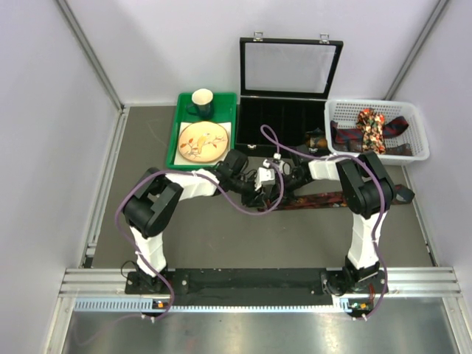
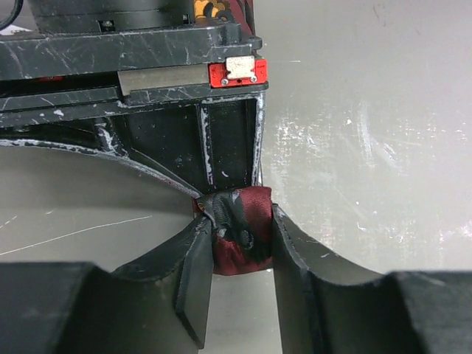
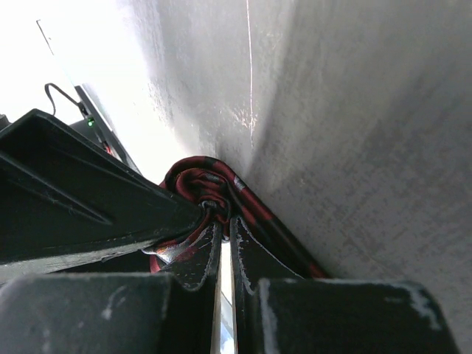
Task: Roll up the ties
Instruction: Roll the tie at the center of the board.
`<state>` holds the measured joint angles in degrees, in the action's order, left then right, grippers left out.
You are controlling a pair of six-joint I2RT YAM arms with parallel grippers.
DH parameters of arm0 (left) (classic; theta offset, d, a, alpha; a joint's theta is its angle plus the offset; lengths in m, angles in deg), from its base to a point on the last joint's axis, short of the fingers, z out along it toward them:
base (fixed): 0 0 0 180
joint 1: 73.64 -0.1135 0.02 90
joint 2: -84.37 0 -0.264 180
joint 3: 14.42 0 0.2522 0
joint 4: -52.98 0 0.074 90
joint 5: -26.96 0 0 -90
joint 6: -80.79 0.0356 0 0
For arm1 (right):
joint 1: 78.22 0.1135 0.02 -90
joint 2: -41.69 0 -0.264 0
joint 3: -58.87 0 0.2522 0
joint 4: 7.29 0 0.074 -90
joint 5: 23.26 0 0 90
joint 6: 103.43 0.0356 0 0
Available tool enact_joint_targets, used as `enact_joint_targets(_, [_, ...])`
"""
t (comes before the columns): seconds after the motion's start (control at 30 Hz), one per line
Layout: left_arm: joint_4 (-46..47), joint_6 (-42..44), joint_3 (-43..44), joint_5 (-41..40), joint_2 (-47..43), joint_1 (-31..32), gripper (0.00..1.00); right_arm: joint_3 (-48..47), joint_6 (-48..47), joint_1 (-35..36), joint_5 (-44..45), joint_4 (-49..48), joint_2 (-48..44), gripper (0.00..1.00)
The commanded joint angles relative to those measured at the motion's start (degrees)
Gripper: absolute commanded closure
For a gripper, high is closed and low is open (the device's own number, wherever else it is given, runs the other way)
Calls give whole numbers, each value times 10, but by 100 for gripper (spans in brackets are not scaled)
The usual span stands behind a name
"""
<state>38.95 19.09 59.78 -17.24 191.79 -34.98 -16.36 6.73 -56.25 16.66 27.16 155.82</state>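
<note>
A dark red patterned tie (image 1: 332, 199) lies flat on the table, running right from the two grippers. Its near end is rolled into a small bundle (image 2: 247, 221). My left gripper (image 2: 241, 220) is partly open, with its fingers on both sides of that roll; in the top view it (image 1: 260, 192) meets the right gripper at the table's centre. My right gripper (image 3: 225, 221) is nearly closed, pinching the core of the same roll (image 3: 203, 181) from the opposite side; the top view also shows it (image 1: 281, 188). More ties, one red-orange floral (image 1: 369, 127) and one dark striped (image 1: 346, 136), lie in the basket.
A white basket (image 1: 413, 151) stands at the back right. A black compartment box (image 1: 284, 118) with its lid open stands at the back centre. A green tray (image 1: 177, 140) at the back left holds a plate (image 1: 203, 141) and a cup (image 1: 202, 102).
</note>
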Motion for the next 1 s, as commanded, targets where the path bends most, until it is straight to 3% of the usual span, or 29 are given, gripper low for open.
enact_joint_targets(0.0, [-30,17,6,-34,43,29,59,30,-17,14,132,-67,20,100])
enact_joint_targets(0.2, [-83,47,39,-96,73,39,74,26,-23,14,110,-57,12,100])
enact_joint_targets(0.33, [-155,75,59,-139,90,48,76,26,-25,9,99,-50,-8,100])
enact_joint_targets(0.57, [-179,95,63,-207,97,73,77,14,-24,-1,74,-39,-21,100])
enact_joint_targets(0.97, [-312,124,157,-295,137,97,78,22,-16,-11,28,-50,-29,96])
